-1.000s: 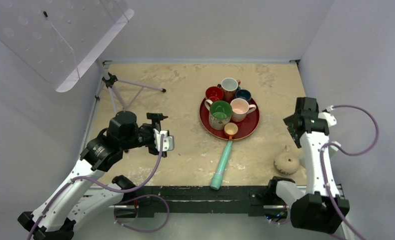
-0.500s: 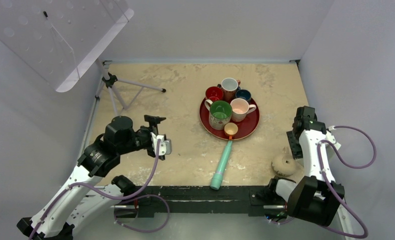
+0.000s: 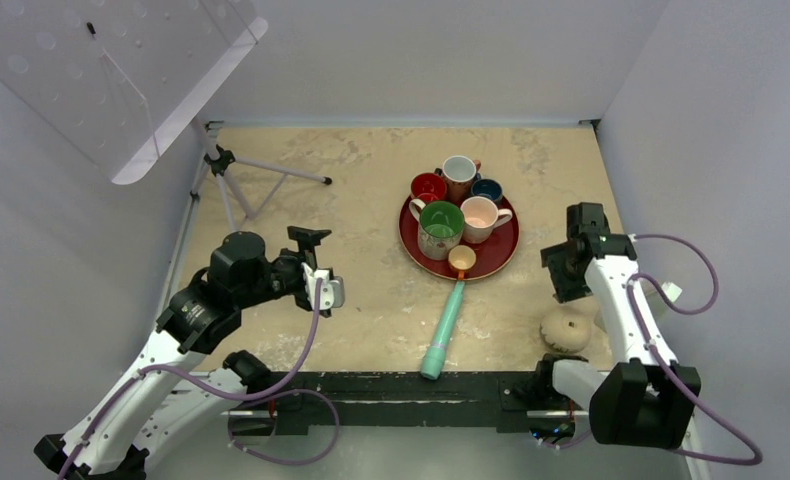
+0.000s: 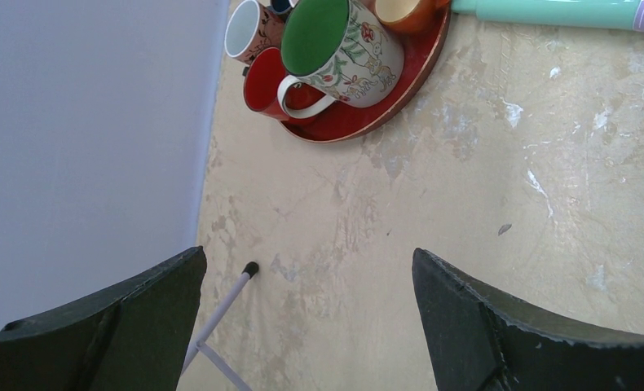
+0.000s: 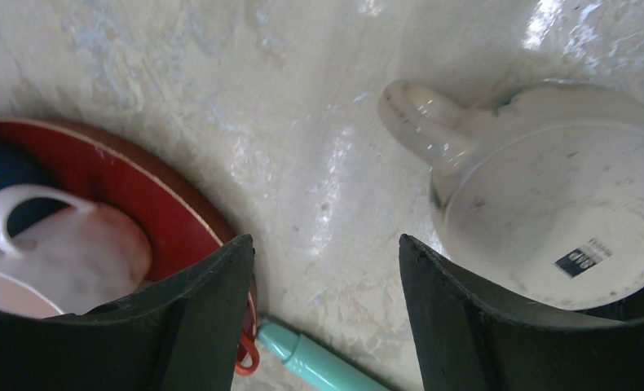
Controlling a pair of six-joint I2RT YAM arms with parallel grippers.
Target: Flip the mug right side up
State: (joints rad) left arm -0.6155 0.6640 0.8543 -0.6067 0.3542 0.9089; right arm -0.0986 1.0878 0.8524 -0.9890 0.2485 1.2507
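Note:
The mug is rounded and beige. It stands upside down on the table at the front right, base up. In the right wrist view its flat base with a barcode sticker faces up, and its loop handle points toward the tray. My right gripper is open and empty, and hovers just behind and left of the mug, between it and the tray. In its wrist view the gripper has bare table between its jaws. My left gripper is open and empty over the table's left half; it also shows in its wrist view.
A red tray holds several cups, among them a white mug with green inside and a pale mug with pink inside. A teal cylinder lies in front of the tray. A small tripod stands at the back left.
My right arm has swung from the right table edge inward to the left, and now hangs between the tray and the mug. My left arm has held still.

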